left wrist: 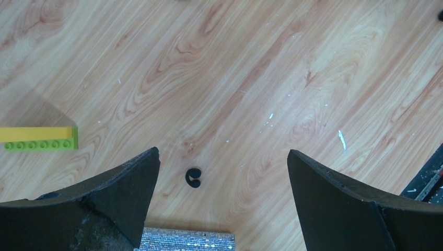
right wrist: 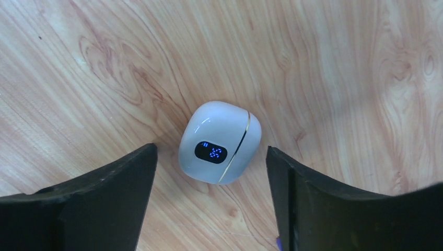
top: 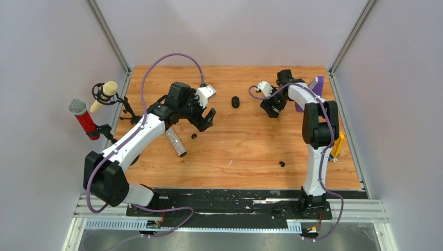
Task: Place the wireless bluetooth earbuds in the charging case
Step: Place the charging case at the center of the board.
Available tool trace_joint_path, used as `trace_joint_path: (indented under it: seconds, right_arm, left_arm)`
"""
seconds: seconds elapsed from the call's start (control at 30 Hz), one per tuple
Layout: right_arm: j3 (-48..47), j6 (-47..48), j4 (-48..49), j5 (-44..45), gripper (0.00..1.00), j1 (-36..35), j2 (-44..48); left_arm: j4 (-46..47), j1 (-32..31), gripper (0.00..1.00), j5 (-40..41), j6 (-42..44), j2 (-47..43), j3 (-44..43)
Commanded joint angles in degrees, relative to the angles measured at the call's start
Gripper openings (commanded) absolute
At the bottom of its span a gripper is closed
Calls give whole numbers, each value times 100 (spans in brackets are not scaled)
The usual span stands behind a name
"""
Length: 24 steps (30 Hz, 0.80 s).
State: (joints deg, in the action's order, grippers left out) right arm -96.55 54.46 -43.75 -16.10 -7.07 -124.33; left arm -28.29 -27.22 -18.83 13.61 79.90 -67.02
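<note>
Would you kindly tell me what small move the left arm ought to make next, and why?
Probably lower the left pincer straight down and close it on the black earbud. Its jaws stand wide open, and the bud lies loose on the table between them, somewhat off-centre, so a slight sideways shift first may help centre the grip.

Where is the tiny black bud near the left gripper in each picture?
Top view: black bud on the table, just below the left gripper, right of the glitter bar.
Left wrist: bud low centre, between the open jaws, just above the glitter bar.
Right wrist: not in it; only a white case shows.
Shared landmark: the glitter bar, in the top and left wrist views.
</note>
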Motion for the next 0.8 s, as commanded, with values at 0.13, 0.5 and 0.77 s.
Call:
trace_joint_path:
  seconds: [0.13,0.5,0.77]
  right_arm:
    - [-786,-233,-173,31,100,13,258]
    - [-1581,-2871,963,-1112,100,-189,1118]
    - [-1924,-5277,1326,-734,100,-995,68]
  left_arm:
    - [201,24,100,-44,30,-298,40]
    - [282,25,100,160,21,-378,57]
    - [366,77,100,444,-98,-392,67]
